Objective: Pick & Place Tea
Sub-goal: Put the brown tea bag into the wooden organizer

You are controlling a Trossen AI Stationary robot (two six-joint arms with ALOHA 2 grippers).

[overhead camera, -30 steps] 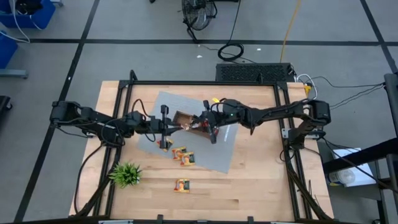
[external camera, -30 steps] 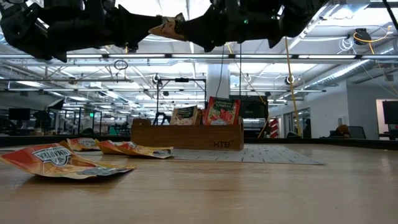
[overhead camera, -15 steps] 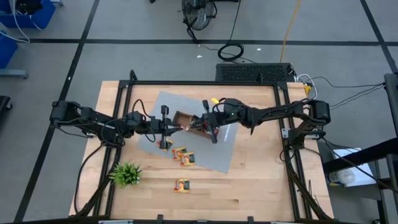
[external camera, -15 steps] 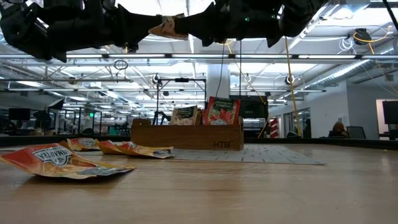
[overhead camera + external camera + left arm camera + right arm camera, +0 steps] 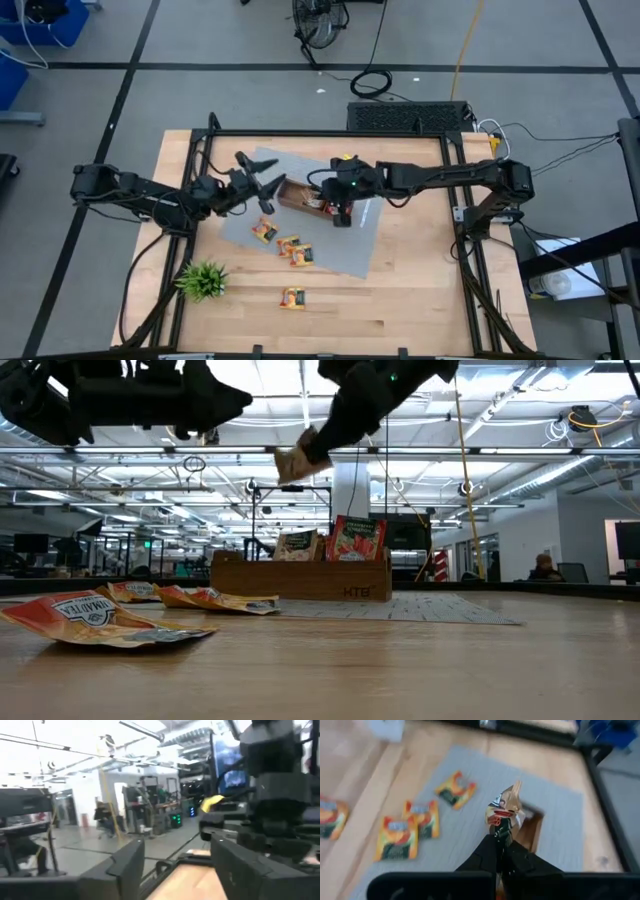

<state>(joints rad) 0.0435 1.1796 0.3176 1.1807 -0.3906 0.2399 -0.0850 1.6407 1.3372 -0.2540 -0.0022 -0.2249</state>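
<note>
My right gripper hangs above the brown wooden tray, slanting down, shut on one small tea sachet that also shows high up in the low view. My left gripper stands open just left of the tray, tipped upward, nothing between its fingers. Three more sachets lie flat on the grey mat, and another sachet lies on the bare wood. Two sachets stand upright in the tray. My right gripper pinches the sachet's near edge between its two fingertips. The fingers come slanting down from the table's right side. The sachet sticks out beyond the tips, lifted clear, with the tray and mat below it.
A small green plant stands near the table's front left. A black frame rims the wooden table. The mat's front right corner and the wood toward the front right lie bare.
The sachet, held high between both grippers, has passed to my right gripper, which shut on it and tipped downward. My left gripper let go, opened, tipped upward and drew back toward the table's left. The sachet now points down over the tray.
</note>
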